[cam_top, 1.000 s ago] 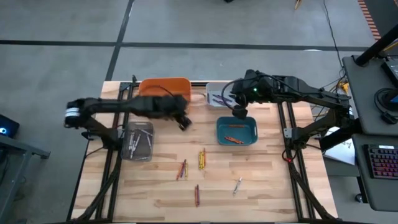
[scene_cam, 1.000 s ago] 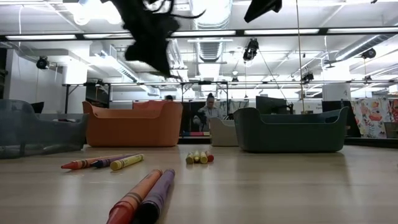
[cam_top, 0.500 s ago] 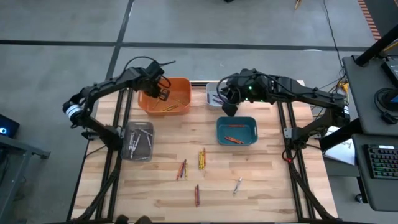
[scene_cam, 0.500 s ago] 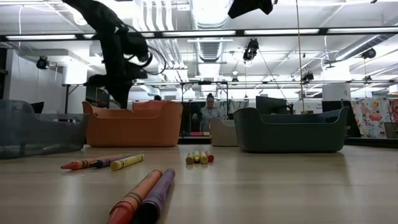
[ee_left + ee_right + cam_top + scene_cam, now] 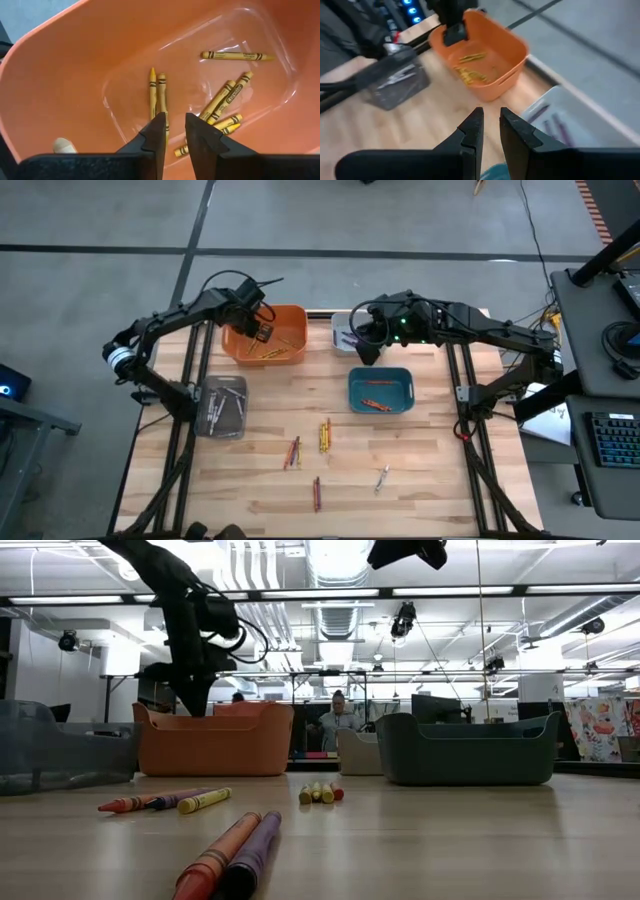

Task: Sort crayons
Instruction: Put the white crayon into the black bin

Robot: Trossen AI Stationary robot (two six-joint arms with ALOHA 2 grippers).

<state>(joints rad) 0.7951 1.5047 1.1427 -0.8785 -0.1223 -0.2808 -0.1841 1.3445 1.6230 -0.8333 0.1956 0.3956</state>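
High view: left gripper (image 5: 262, 330) over orange bin (image 5: 290, 315), fingers slightly parted, empty; yellow crayons (image 5: 220, 102) lie inside. Right gripper (image 5: 365, 352) between white bin (image 5: 340, 320) and teal bin (image 5: 380, 408), gap narrow, empty. Loose crayons (image 5: 324, 435) on table (image 5: 430, 470).

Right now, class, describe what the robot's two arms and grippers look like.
Both arms are dark, jointed and slim, with black cables looping off them. The left arm has a white band at its elbow; the right arm shows a small green light. Each gripper has two dark, flat, tapering fingers.
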